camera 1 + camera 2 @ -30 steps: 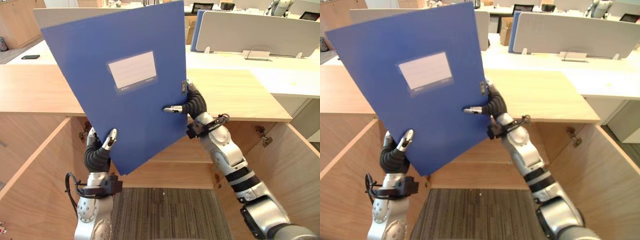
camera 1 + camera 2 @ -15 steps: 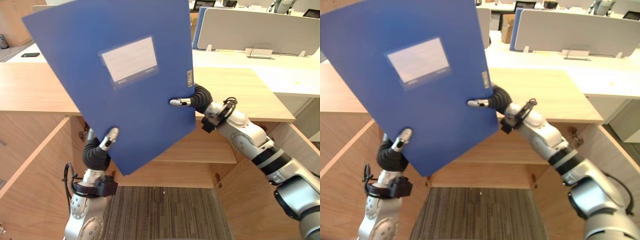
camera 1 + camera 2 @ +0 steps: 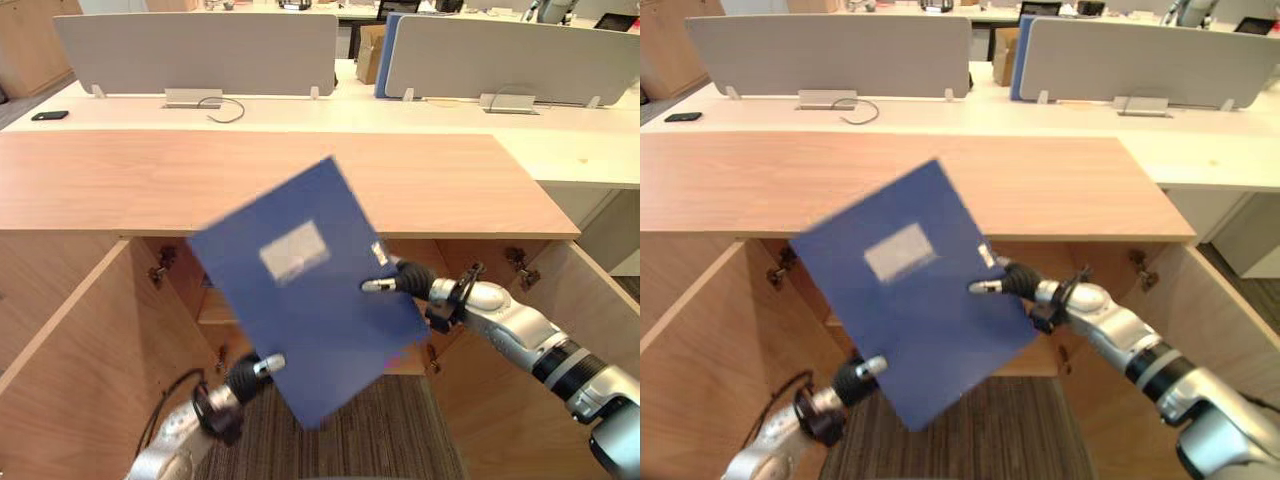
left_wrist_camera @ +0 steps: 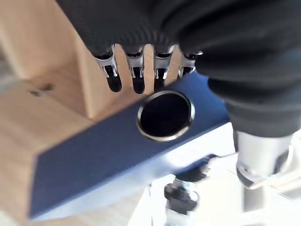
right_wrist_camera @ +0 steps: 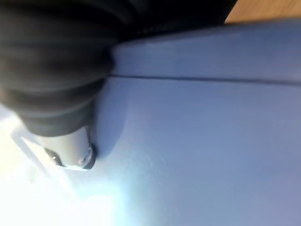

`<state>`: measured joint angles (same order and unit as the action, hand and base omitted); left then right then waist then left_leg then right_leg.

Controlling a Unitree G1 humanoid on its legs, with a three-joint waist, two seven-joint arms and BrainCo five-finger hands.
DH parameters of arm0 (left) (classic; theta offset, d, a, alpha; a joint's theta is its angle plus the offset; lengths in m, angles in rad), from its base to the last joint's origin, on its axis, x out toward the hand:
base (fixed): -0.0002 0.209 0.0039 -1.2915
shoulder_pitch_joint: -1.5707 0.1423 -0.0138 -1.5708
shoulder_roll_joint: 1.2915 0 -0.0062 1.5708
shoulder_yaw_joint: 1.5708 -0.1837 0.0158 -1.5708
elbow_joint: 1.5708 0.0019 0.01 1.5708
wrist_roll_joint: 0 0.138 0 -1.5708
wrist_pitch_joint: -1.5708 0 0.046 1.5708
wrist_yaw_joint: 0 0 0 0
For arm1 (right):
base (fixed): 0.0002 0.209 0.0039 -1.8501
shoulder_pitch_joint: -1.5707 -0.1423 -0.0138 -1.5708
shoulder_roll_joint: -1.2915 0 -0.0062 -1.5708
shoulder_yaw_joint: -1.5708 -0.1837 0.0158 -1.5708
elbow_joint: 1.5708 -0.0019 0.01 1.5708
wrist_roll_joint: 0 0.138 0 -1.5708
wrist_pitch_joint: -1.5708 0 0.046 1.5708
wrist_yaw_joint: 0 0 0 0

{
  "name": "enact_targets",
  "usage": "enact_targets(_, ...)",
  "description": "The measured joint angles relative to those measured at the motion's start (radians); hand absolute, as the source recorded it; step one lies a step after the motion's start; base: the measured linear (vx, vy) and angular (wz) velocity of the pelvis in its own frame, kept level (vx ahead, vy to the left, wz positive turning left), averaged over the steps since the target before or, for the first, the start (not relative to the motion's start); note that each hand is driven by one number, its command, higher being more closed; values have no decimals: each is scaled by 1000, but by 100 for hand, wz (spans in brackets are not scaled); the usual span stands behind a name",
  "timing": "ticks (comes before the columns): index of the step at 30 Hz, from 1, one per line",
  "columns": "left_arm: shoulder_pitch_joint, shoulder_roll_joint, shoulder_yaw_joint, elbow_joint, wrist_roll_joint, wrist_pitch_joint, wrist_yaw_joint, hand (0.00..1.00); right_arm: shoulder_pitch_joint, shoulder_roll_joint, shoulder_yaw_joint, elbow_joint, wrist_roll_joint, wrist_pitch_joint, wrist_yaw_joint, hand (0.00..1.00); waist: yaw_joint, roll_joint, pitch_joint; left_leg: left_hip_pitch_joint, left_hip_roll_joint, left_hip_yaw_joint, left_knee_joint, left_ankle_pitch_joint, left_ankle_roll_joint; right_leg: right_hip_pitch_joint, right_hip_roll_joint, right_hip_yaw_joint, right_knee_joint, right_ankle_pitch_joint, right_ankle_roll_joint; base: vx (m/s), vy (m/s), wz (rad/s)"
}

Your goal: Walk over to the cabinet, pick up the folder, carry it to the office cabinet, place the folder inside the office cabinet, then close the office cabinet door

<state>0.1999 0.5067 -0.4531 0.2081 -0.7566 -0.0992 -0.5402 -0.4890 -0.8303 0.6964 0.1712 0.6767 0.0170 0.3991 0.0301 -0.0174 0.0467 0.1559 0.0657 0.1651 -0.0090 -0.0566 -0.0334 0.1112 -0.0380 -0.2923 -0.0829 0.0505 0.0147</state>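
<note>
Blue folder (image 3: 300,310) hangs in the air, held by the right hand in front of the open wooden cabinet (image 3: 200,175). It is turned like a diamond, one corner up against the cabinet's top edge and one corner down over the striped carpet (image 3: 400,440). Its white label (image 3: 293,250) faces the head camera. The left hand (image 3: 248,371) is open at the lower left edge, with the thumb on the front face. In the left wrist view its fingers (image 4: 136,75) stand open over the spine, just by the round metal-rimmed finger hole (image 4: 165,116). The right hand (image 3: 405,282) pinches the right edge: the thumb (image 5: 70,143) presses flat on the front, the rest of the hand sits behind the cover. Both cabinet doors stand wide open, the left door (image 3: 70,370) and the right door (image 3: 560,330) swung out to either side. A shelf (image 3: 215,318) shows inside, past the folder's left edge. Behind the cabinet runs a white desk (image 3: 300,108) with grey dividers (image 3: 195,50), and a dark phone (image 3: 48,116) lies at its far left.
</note>
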Motion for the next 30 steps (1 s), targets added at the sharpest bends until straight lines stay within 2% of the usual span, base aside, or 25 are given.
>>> enact_targets(2,13,-59,12,152,56,14,4,0,59,25,-104,-30,-97,0,1,100,-1,0,0,-2,1,6,2,0,0,-9,2,7,0,2,-3,-21,-1,-12)
enact_targets(4,18,-184,115,430,143,45,50,0,121,116,-341,-145,-232,-9,-14,100,-9,0,0,-16,4,15,9,-1,1,-27,5,26,1,7,-10,-31,2,-20)
enact_targets(5,19,-213,151,493,168,54,68,0,131,148,-398,-180,-283,-24,-30,100,-14,0,0,-15,5,15,10,-2,1,-27,6,27,1,7,-11,-35,-9,-15)
enact_targets(7,20,-309,342,677,253,64,134,0,148,235,-551,-300,-495,-91,-105,100,-25,0,-2,-12,10,15,15,-6,3,-24,11,35,1,8,-12,-42,-20,-10)
enact_targets(8,11,-328,409,734,278,64,159,0,156,251,-577,-333,-564,-112,-127,100,-26,1,-4,-12,12,15,15,-6,3,-22,13,36,1,8,-13,-49,-19,-8)
enact_targets(10,11,-354,532,812,322,65,228,0,205,259,-574,-386,-724,-154,-178,100,-29,2,-10,3,17,16,15,-10,-3,-14,19,38,0,8,-13,-35,-16,-5)
enact_targets(13,28,-351,563,832,394,66,306,0,286,238,-501,-380,-930,-189,-226,100,-33,0,-14,4,19,16,16,-12,-7,-8,21,38,0,8,-13,-45,-6,-2)
enact_targets(14,34,-350,580,851,424,68,336,0,332,201,-437,-351,-1056,-201,-239,100,-34,0,-13,3,19,15,16,-11,-9,-9,20,39,0,8,-13,-39,7,0)
enact_targets(17,61,-354,608,863,459,72,350,0,396,109,-310,-235,-1191,-219,-225,100,-33,0,-13,2,18,13,15,-11,-12,-11,20,39,0,8,-13,-14,4,0)
enact_targets(24,75,-357,614,858,459,78,354,0,535,77,-277,63,-1322,-226,-152,100,-33,6,1,-45,18,-15,66,-23,-17,-23,14,18,2,6,-13,-4,2,8)
enact_targets(27,54,-359,600,832,437,82,368,0,536,110,-278,185,-1360,-211,-160,100,-32,15,52,-145,36,-37,289,-75,-29,-25,0,7,40,-32,-15,-96,9,15)
enact_targets(29,49,-360,583,815,424,83,383,0,531,145,-288,240,-1386,-188,-182,100,-25,24,73,-220,54,-38,453,-80,-33,-21,-1,7,52,-38,-18,-116,2,8)
enact_targets(30,43,-365,565,806,424,86,395,0,526,165,-297,272,-1403,-171,-195,100,-13,40,87,-266,72,-37,549,-76,-32,-18,4,8,57,-40,-21,-108,-14,-5)
